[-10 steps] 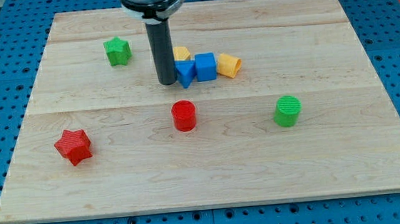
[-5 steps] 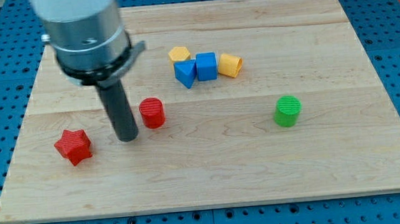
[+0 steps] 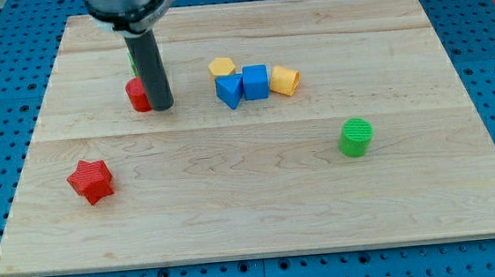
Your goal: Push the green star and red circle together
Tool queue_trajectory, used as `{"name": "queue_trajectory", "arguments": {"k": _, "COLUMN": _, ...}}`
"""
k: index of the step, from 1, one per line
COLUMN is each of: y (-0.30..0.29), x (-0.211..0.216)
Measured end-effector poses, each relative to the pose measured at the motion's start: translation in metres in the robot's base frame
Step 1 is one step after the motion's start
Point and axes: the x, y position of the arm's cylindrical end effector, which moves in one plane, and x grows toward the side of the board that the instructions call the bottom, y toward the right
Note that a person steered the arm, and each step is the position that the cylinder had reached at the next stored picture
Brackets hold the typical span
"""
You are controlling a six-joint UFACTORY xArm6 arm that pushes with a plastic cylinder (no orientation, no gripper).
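Tip (image 3: 162,106) touching red circle (image 3: 137,95) right side; green star (image 3: 134,66) mostly hidden behind rod.

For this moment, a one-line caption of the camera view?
My tip presses the red circle from the right; green star mostly hidden behind the rod.

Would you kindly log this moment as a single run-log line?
my tip against red circle's right side | green star mostly hidden behind rod, above circle | contact between them: cannot tell | other blocks apart

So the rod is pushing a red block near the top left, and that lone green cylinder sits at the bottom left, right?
Not quite. In the camera view the green cylinder sits toward the view's right, not bottom left. My tip is indeed against the red block near the top left.
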Motion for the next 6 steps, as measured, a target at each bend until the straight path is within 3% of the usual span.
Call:
{"name": "queue_trajectory", "arguments": {"k": 2, "y": 0.01, "x": -0.053}}
{"name": "queue_trajectory", "arguments": {"k": 3, "y": -0.002, "x": -0.102}}
{"name": "queue_trajectory", "arguments": {"k": 4, "y": -0.034, "x": -0.1}}
{"name": "queue_trajectory", "arguments": {"k": 5, "y": 0.011, "x": -0.058}}
{"name": "queue_trajectory", "arguments": {"k": 6, "y": 0.001, "x": -0.028}}
